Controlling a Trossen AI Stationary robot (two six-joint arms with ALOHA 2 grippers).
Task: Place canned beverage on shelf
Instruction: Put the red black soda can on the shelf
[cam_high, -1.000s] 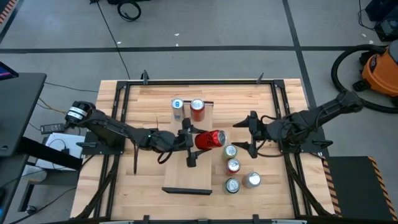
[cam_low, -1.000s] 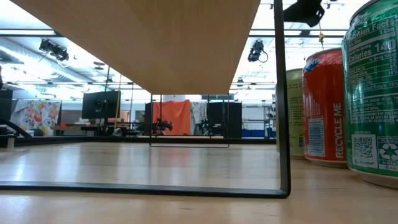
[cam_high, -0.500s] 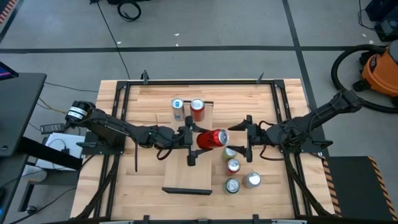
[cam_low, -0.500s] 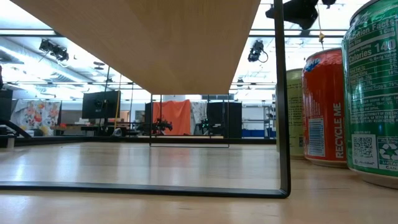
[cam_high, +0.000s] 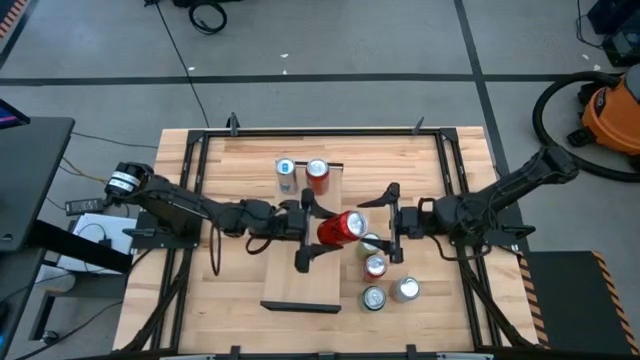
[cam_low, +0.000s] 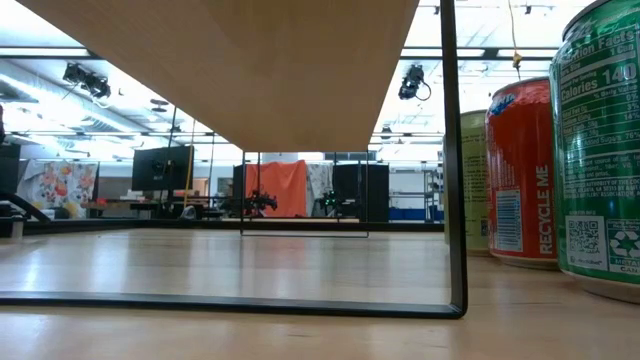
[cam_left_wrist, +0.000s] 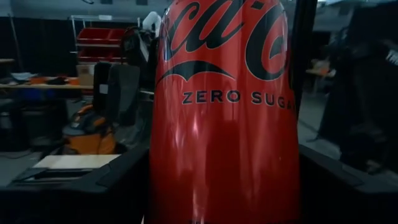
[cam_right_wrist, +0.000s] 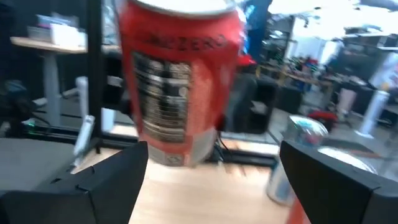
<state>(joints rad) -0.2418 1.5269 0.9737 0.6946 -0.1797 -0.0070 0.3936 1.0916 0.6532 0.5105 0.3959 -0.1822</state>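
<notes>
A red Coca-Cola Zero can (cam_high: 340, 227) is in my left gripper (cam_high: 310, 233), lifted above the long light-wood shelf (cam_high: 300, 285). The can's silver top leans toward the table's right. It fills the left wrist view (cam_left_wrist: 224, 112). My right gripper (cam_high: 392, 223) is open and empty just right of the can. Its fingers point toward the table's left, and the can (cam_right_wrist: 180, 87) shows ahead of its fingers (cam_right_wrist: 93, 186). A blue-topped can (cam_high: 286, 170) and a red can (cam_high: 317, 173) stand on the shelf's far end. My left gripper pinches the can's round side wall (cam_left_wrist: 157, 162) between its two fingers, one on each side of the body. The fingers come level from the table's left. The can is lifted clear of the shelf, its top tilted toward the right.
Several cans (cam_high: 375, 266) stand on the table right of the shelf, below my right gripper; two show large in the low view (cam_low: 520, 170). The shelf's underside (cam_low: 250, 60) and dark end frame (cam_low: 455, 200) also show there. A black frame (cam_high: 320, 131) rims the table.
My right gripper has moved toward the table's left, up to the red can, staying open. My left gripper has raised the can a little higher, still lifted clear of the shelf.
</notes>
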